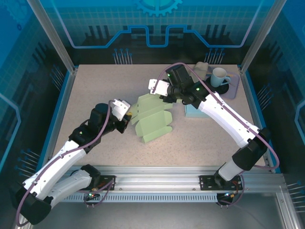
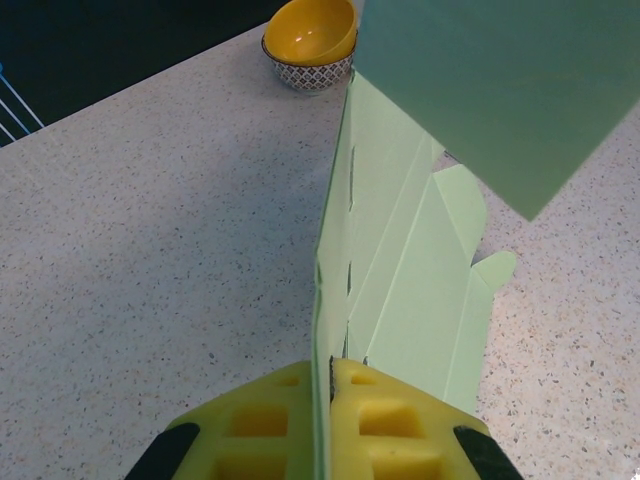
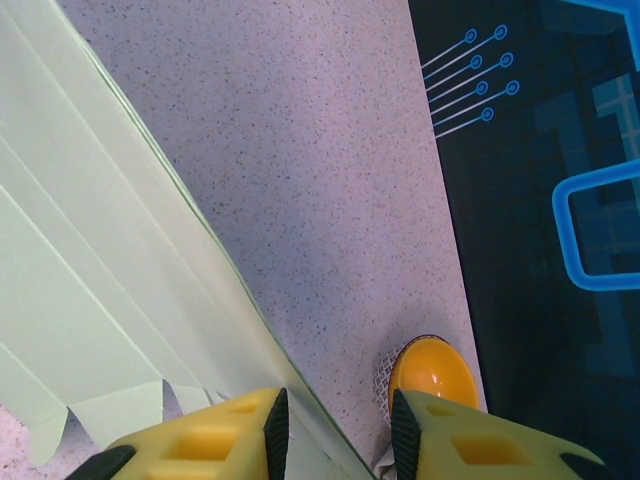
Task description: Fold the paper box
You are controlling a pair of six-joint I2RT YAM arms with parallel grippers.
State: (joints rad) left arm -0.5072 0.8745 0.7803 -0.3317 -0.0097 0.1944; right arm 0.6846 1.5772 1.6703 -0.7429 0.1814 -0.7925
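Left tool (image 1: 127,121) over speckled tabletop (image 1: 95,88)

The table (image 1: 200,143) has a pale speckled top, like stone, with a thin blue edge (image 1: 55,119) along its sides. Behind it stands a dark blue back wall (image 1: 95,24) with bright circuit lines and a gear drawing (image 1: 157,5) at the top. The side walls (image 1: 24,95) carry the same pattern. Two metal posts (image 1: 51,36) rise at the far corners, and a metal rail (image 1: 157,171) closes the near side. The light is soft and even.
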